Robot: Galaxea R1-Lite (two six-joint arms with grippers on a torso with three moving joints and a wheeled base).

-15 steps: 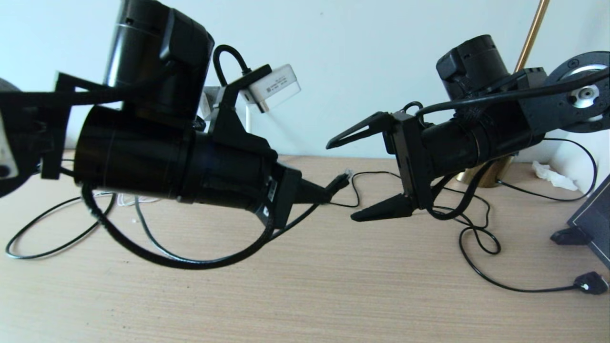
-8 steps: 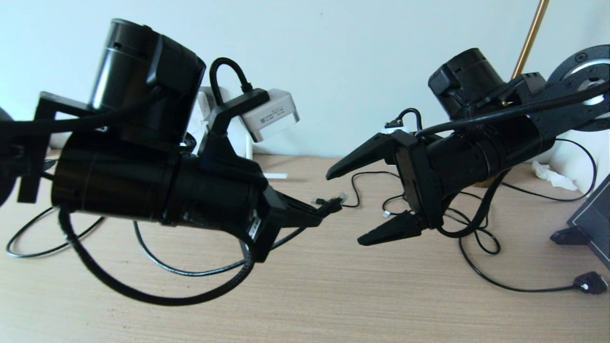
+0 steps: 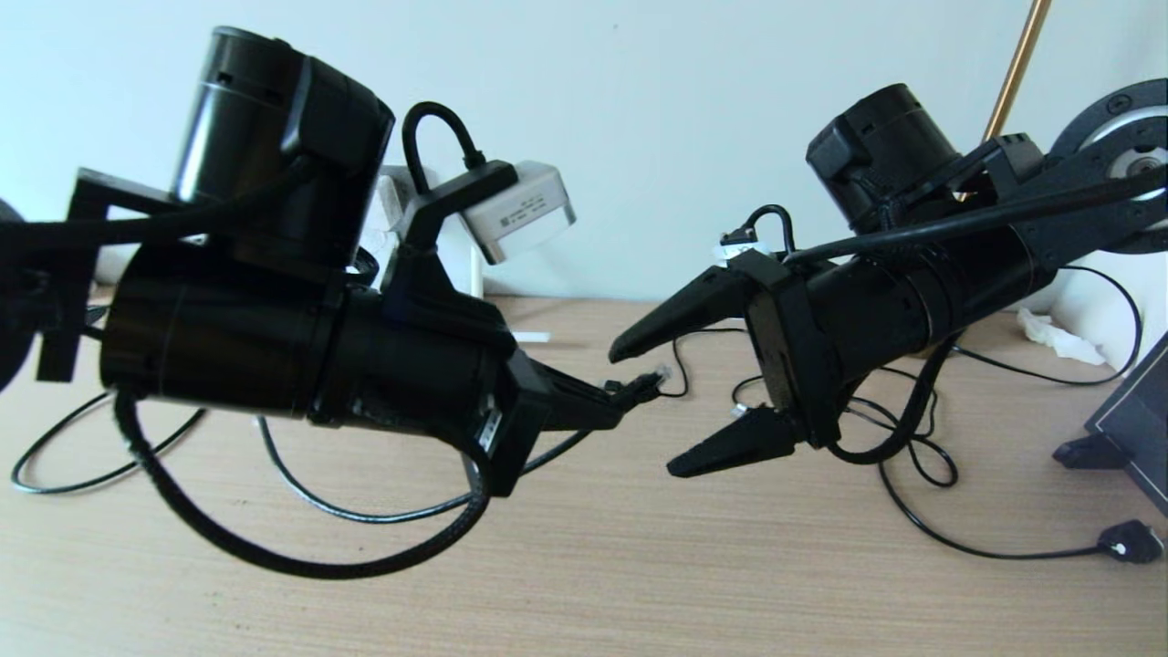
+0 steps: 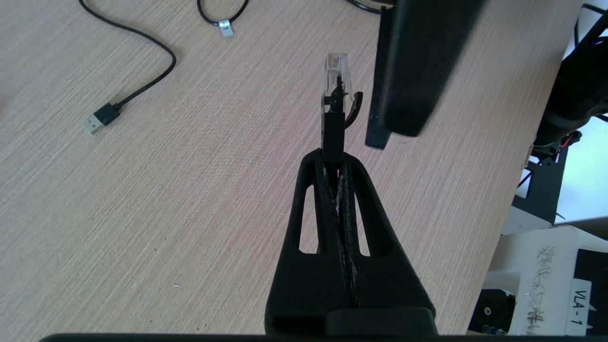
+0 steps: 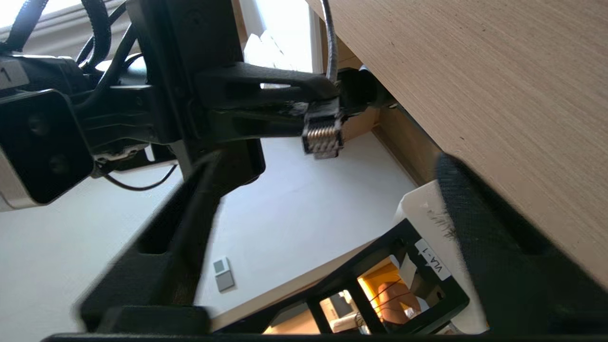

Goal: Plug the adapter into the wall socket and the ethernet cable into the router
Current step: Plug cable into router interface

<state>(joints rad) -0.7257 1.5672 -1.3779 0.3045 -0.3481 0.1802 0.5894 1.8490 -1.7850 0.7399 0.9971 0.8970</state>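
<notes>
Left gripper (image 3: pixel 619 408): shut tight on the cable (image 3: pixel 650 381), pinching the black boot just behind the clear plug. Holds it above the surface (image 3: pixel 639 566), plug pointing right and sticking out past the tips, bare. Looks like a deliberate offer: a grip that far back leaves the plug end free for a second grip, while the rest of the cable droops in a loop under the left arm.

Right gripper (image 3: pixel 650 412): wide open, holding nothing, touching nothing. Faces left with one finger above and one below, bracketing the plug from the right, close but apart from it. Probably a handover or re-grip in hand, to get the plug turned properly for a port; the closing not yet done.

Seen from the left wrist: clear plug straight ahead of the closed tips, latch tab to one side, a right finger (image 4: pixel 408 66) just beside it.

Further out on the surface: a USB lead (image 4: pixel 102 118) and loose black leads, well apart from both grippers. At the far right edge, a dark panel (image 3: pixel 1131 429) on a stand, possibly the socket, cannot tell. Router and adapter: not made out here, the far side largely hidden behind the left arm.
</notes>
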